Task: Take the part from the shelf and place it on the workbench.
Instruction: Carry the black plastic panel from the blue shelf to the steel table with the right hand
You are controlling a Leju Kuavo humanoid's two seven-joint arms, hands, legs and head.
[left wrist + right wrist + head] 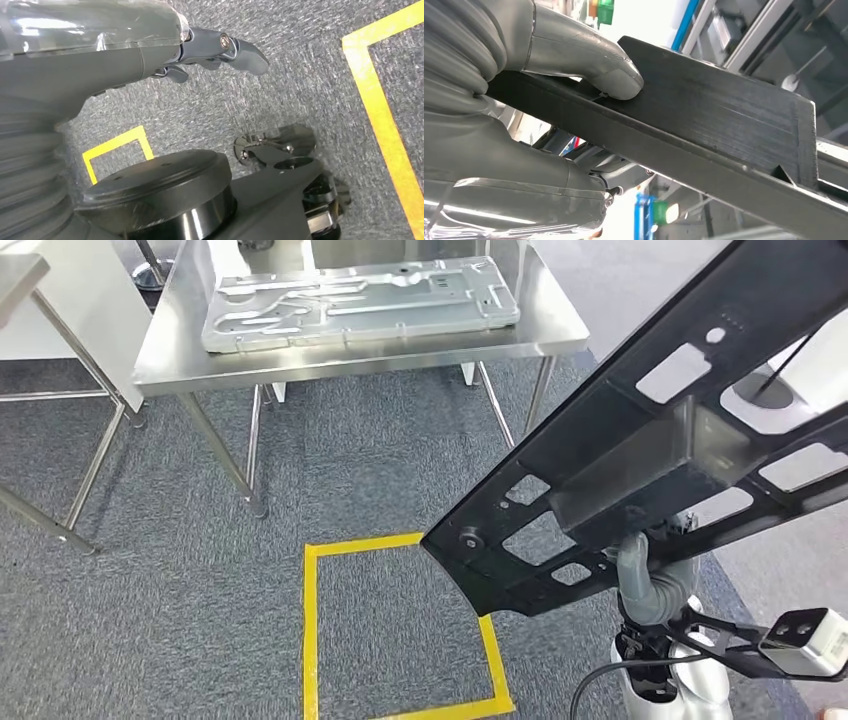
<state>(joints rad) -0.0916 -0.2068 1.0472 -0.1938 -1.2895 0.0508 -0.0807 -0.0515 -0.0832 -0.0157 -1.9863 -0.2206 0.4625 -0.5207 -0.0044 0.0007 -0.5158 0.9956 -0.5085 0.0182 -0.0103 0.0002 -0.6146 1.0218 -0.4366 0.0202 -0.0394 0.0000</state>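
The part (640, 450) is a long black frame with cut-out windows, held up slanting across the right of the head view. My right hand (655, 575) grips its lower edge from below. In the right wrist view the thumb (614, 75) presses on the black bar of the part (724, 130). The steel workbench (170, 340) stands ahead at the top of the head view. My left hand (220, 50) hangs over the carpet, its fingers loosely extended with nothing in them.
A silver stamped metal panel (360, 300) lies on the workbench. A yellow taped square (312, 630) marks the grey carpet in front of me. Another steel table (20, 280) stands at the far left.
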